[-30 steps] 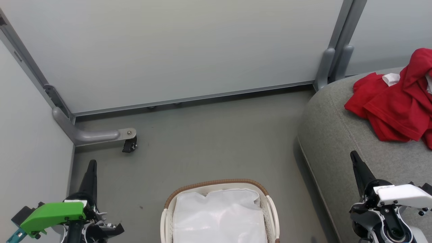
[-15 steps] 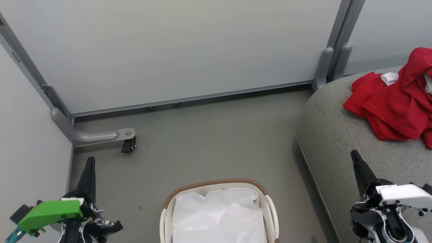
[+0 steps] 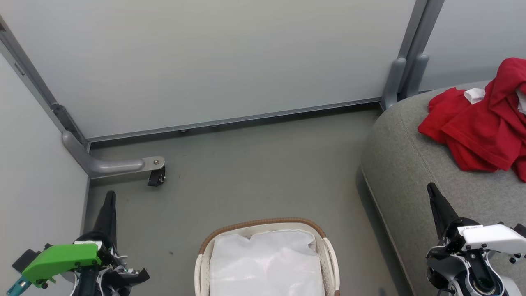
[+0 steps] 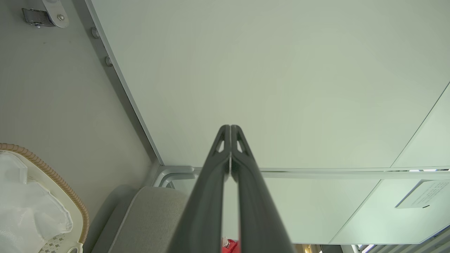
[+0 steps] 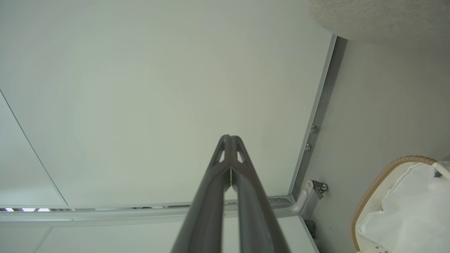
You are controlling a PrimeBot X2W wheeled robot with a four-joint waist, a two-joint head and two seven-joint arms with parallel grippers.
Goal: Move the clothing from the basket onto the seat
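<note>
Clothing lies on the seat, basket on the floor, both arms low with their fingers closed together

The pale wall panels (image 3: 226, 61) and grey floor (image 3: 254, 172) look the same as half a second ago, and against a second ago the whole head view has only slid slightly, which is a camera shift. The grey seat (image 3: 411, 172) at the right bears the crumpled red clothing (image 3: 476, 127) near its far end, unchanged. The basket (image 3: 263, 222) stands on the floor at bottom centre, holding a white crumpled sheet (image 3: 265, 263). The left gripper (image 3: 109, 196) at lower left and the right gripper (image 3: 431, 190) over the seat's near edge each hold nothing, fingertips pressed together (image 4: 230, 128) (image 5: 229, 137), where they were half a second ago
</note>
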